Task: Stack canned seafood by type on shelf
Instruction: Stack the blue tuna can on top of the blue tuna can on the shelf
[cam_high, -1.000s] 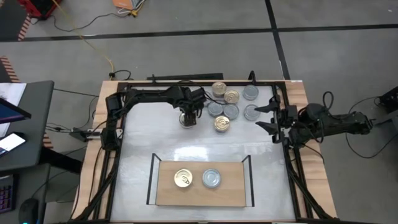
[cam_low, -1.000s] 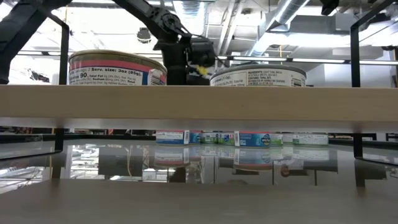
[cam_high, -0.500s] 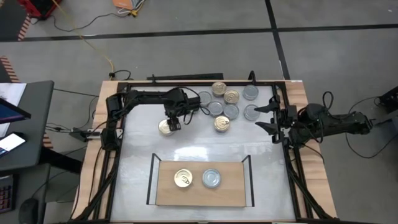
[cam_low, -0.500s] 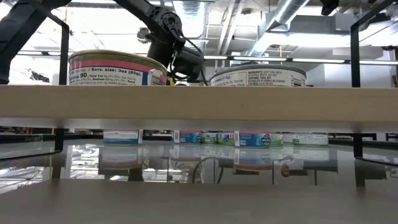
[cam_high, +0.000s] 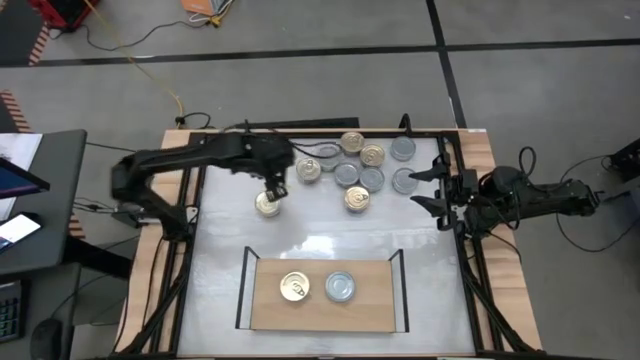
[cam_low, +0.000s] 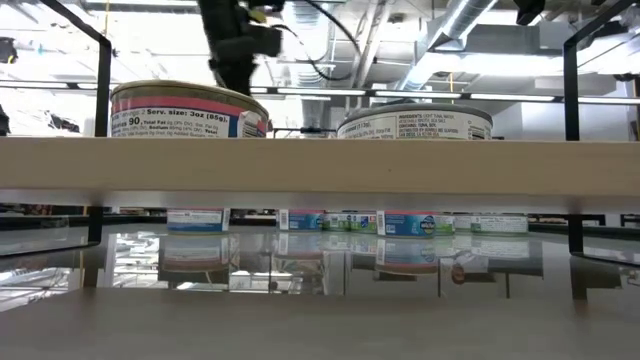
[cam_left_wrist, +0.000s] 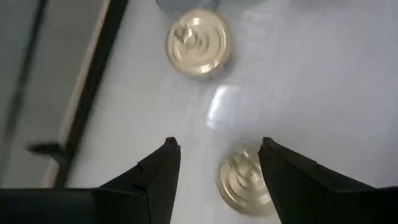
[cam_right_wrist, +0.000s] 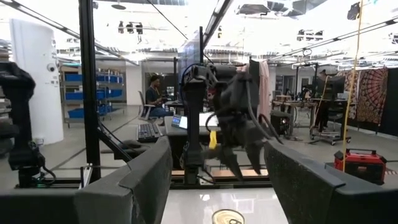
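Note:
The shelf (cam_high: 375, 305) stands near the table's front edge, with one gold-lidded can (cam_high: 294, 287) and one silver-lidded can (cam_high: 339, 287) side by side on its board. More canned seafood (cam_high: 362, 165) is clustered at the far middle of the table. A single gold can (cam_high: 267, 203) sits flat on the tabletop to the left of the cluster, and another gold can (cam_high: 309, 169) is just behind it. My left gripper (cam_left_wrist: 217, 149) hangs open above the single gold can (cam_left_wrist: 247, 180), clear of it. My right gripper (cam_high: 432, 185) waits open at the right edge.
Black frame rails (cam_high: 190, 230) run along both sides and the far edge of the table. The shelf's thin black uprights (cam_low: 103, 80) rise at both ends of the board (cam_low: 320, 160). White tabletop (cam_high: 330, 235) lies between the cans and the shelf.
My left gripper has gone toward the table's left edge with a gold can beneath it, then risen well above it. That can has moved leftward from beside the cluster and now stands alone on the tabletop. Another gold can has come into view behind it.

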